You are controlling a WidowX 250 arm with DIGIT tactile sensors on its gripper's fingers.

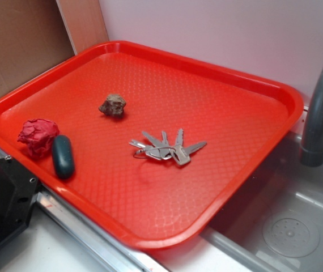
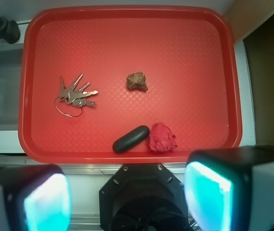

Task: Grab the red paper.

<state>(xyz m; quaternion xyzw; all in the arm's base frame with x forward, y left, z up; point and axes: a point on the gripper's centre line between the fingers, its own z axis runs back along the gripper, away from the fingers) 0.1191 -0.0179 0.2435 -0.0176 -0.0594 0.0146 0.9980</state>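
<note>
The red paper is a wrinkly pinkish-red ball at the tray's left edge, touching a dark teal oval object. In the wrist view the paper lies near the tray's lower edge, right of the oval. My gripper is open and empty. Its two fingers with teal pads stand wide apart, high above and off the tray's near edge, over the black robot base. The paper is ahead and slightly right of the gripper's middle. The gripper does not show in the exterior view.
A red tray holds a lumpy brown rock at its centre and a bunch of keys. A grey faucet and sink stand to the right. The robot base is at lower left.
</note>
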